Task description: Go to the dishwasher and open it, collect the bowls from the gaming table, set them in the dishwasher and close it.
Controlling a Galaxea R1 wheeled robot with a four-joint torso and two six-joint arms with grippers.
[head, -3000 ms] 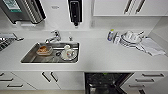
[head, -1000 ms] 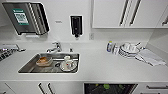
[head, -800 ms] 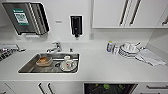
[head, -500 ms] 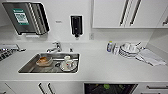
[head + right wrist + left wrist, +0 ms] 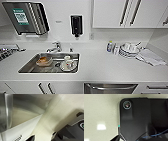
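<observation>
The dishwasher [image 5: 110,89] sits under the white counter [image 5: 100,67], right of the sink, and its steel front and bar handle just show along the lower edge of the head view. Its door looks shut. In the right wrist view the same steel front [image 5: 28,102] and bar handle [image 5: 8,111] loom close. My right gripper [image 5: 43,137] hangs open before them, with only floor between its dark fingertips [image 5: 31,138]. The left wrist view looks down on pale speckled floor [image 5: 100,112]. The gaming table and its bowls are out of view.
A steel sink [image 5: 30,68] holds a brownish dish [image 5: 43,60] and white crockery [image 5: 68,64] below a faucet [image 5: 56,47]. Stacked plates [image 5: 128,50], small bottles [image 5: 110,46] and a cloth [image 5: 151,57] lie at the counter's right. White cabinet fronts [image 5: 15,134] flank the dishwasher.
Since three seconds ago the whole head picture has shifted, so the counter and sink sit lower and less of the dishwasher shows. Over the last second the dishwasher door has swung shut.
</observation>
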